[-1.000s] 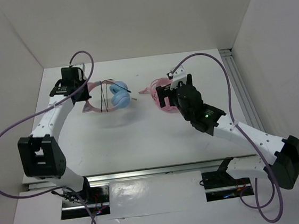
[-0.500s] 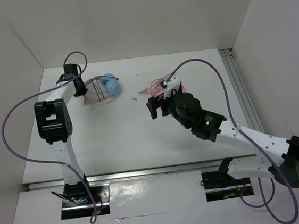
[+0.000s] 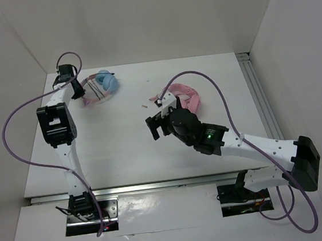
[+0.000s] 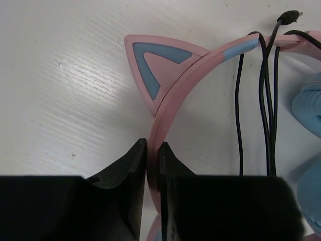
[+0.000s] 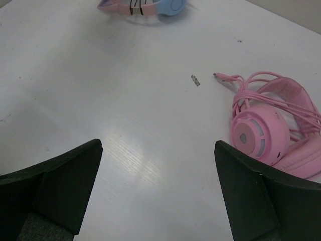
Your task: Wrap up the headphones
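Headphones point(image 3: 101, 85) at far-left back of table point(image 3: 124, 153), lying flat, near the back wall. Pinched at the thin pink headband point(image 4: 188, 70) by left gripper point(image 4: 153, 148), its black fingers point(image 4: 128, 170) pressed close on either side of the band, just below a pink cat ear point(image 4: 153, 65) with a blue inset. From above, gripper at the left end of the headphones, light blue ear cups point(image 3: 108, 80) at the right end. Black cable point(image 4: 266, 100) looped several times across the band, strands side by side, plug point(image 4: 290, 17) poking out past the band's far edge. Part of one blue cup at the right edge of the left wrist view, beside the strands.

Right gripper point(image 3: 157, 126) spread wide, holding nothing, above mid-table and well apart from the headphones. Both of its fingers point(image 5: 65, 186) at the bottom corners of its own view, bare table between them. Pink headphones point(image 3: 182, 95) just behind and to the right of it, pink cord bundled around one cup. Small grey scrap point(image 3: 144, 105) on the table between the two headsets, nearer the pink pair, touching neither.
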